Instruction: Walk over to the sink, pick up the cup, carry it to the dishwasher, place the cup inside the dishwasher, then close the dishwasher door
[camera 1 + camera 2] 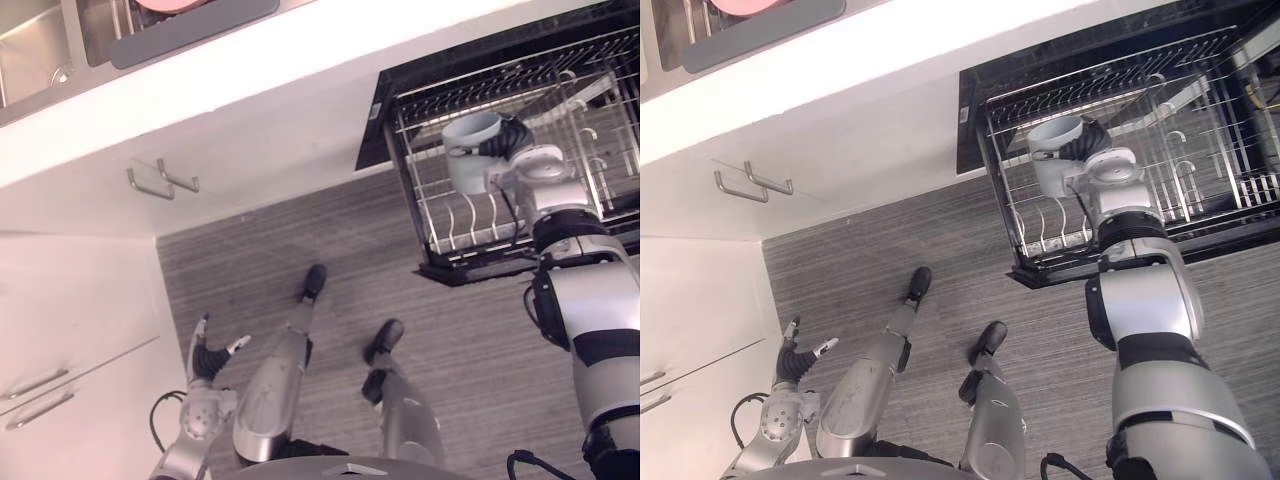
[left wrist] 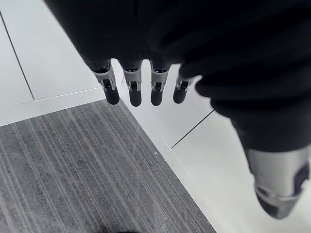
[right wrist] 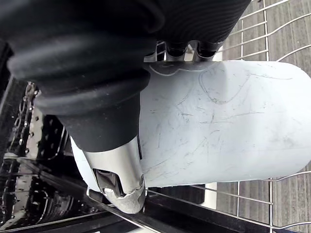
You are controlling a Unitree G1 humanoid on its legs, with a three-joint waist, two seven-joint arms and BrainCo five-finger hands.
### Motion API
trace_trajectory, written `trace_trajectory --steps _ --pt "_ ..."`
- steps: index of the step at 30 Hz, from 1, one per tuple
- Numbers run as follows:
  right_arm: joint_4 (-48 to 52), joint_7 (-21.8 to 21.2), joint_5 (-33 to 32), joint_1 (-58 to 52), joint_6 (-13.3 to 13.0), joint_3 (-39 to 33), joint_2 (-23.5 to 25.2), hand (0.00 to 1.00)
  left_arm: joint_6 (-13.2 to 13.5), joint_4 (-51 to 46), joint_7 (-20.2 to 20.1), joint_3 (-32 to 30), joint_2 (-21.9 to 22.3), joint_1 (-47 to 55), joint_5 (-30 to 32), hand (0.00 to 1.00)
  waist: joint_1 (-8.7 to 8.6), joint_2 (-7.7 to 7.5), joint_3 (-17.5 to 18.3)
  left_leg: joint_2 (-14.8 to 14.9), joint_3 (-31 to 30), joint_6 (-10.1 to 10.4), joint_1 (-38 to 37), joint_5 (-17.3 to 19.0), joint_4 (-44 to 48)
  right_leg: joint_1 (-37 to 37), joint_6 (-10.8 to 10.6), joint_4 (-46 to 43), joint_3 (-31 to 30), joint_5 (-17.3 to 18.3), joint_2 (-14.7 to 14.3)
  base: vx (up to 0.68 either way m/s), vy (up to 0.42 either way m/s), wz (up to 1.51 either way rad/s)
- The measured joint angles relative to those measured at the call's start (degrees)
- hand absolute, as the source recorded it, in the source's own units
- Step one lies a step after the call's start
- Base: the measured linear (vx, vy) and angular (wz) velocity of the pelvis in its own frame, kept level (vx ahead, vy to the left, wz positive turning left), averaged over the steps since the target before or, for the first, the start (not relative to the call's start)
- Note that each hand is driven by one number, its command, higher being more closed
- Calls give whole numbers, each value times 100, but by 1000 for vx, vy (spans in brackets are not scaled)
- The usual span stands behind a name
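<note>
Opening its right hand around the cup [image 1: 465,165], the robot is letting go of it at the left side of the pulled-out dishwasher rack [image 1: 450,225], left hand [image 1: 208,360] slack at its side

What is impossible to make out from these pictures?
Whether the pale blue plastic cup touches the wire dishwasher rack: the right hand and cup block it, right wrist view.
The pink object at the steel sink: cut by the top edge, left eye view.
The rack's right end: cut off, both eye views.
</note>
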State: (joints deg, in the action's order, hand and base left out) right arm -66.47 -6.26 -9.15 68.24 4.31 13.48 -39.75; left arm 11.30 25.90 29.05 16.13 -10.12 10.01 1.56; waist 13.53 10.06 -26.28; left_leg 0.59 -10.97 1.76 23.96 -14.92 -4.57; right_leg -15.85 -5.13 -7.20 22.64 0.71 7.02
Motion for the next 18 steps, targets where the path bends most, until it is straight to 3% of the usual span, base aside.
trace_trajectory --steps 1,4,11,18 --pt "1 -22 54 85 17 6 -8 0 1 0 -50 12 8 -7 -31 0 -2 54 -25 0 -9 -4 30 -9 0 -90 4 -148 1 83 26 52 -45 1" --pt "-2 -69 53 216 155 153 -55 0 16 0 -85 30 8 -8 -30 0 25 84 -36 -3 -19 17 131 -28 2 -356 26 -540 -12 306 100 50 -70 2" --pt "12 -122 -390 218 167 173 -63 0 230 -242 -20 34 54 -12 -34 0 66 88 -38 -18 -130 82 143 -36 2 -608 110 -1187 6 713 222 30 -92 7" --pt "297 -126 -751 218 -3 160 -62 0 217 -418 -21 22 175 -11 -22 0 27 81 -42 36 -136 130 40 -45 3 -585 164 -1346 -5 801 204 -11 -87 0"
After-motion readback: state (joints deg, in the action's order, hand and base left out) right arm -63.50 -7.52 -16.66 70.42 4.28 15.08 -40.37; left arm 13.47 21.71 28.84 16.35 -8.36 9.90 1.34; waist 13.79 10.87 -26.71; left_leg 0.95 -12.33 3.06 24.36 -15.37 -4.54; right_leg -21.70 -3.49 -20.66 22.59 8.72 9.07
